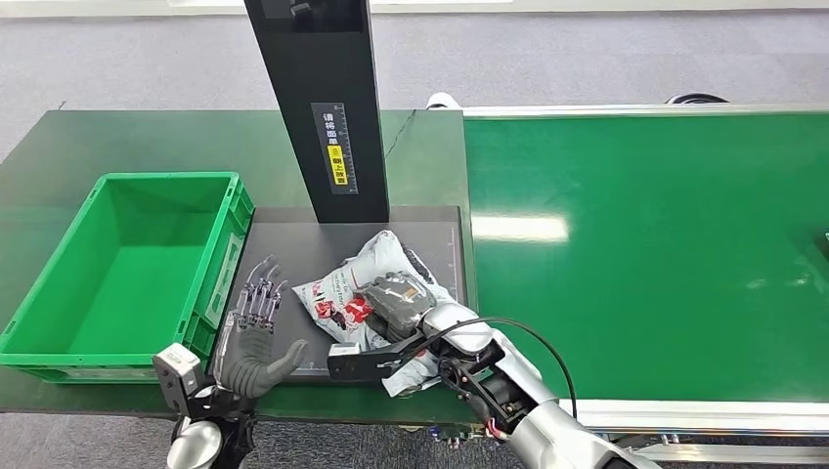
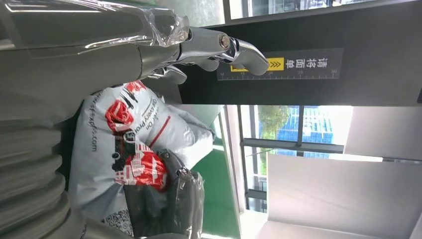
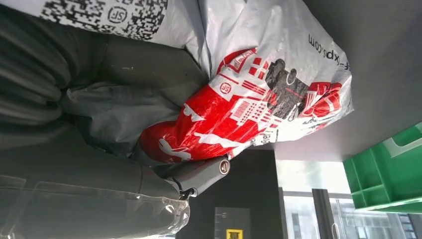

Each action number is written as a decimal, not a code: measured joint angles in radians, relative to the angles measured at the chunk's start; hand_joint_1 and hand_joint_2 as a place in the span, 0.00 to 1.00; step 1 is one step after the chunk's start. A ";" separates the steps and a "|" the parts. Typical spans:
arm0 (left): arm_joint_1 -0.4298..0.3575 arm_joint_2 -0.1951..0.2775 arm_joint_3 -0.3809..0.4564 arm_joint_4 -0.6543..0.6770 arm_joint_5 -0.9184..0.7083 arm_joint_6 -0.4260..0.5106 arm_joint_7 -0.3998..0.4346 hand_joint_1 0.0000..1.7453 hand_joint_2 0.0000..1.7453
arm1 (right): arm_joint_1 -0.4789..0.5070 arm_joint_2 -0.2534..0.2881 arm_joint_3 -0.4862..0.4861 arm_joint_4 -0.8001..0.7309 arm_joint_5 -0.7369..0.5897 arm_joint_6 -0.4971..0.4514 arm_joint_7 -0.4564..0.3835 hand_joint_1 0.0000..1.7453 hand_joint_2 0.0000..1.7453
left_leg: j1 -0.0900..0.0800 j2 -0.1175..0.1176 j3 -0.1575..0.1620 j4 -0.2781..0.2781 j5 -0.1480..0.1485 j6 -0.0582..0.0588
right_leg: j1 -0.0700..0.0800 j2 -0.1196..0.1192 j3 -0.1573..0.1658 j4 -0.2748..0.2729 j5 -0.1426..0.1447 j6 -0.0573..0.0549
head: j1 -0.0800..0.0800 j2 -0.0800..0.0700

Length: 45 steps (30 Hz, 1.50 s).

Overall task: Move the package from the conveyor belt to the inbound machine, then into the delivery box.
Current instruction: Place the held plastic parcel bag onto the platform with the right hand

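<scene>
- The package (image 1: 376, 283), a white and red mailer bag, lies on the dark scanner plate (image 1: 293, 239) below the black post (image 1: 318, 98), right of the green box (image 1: 127, 264).
- The right hand (image 1: 396, 305) grips the package from the side.
- The left hand (image 1: 256, 332) hovers with fingers spread, holding nothing, just left of the package.

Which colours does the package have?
The package is light grey with red and black print, clearest in the right wrist view.
</scene>
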 joint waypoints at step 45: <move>-0.064 -0.005 -0.063 0.059 -0.007 -0.010 0.000 0.00 1.00 | 0.194 -0.031 -0.342 -0.208 -0.802 0.105 -0.393 0.00 1.00 | 0.000 0.000 -0.003 0.000 0.000 0.000 | 0.000 0.000 -0.003 0.000 0.001 -0.001 | 0.000 0.000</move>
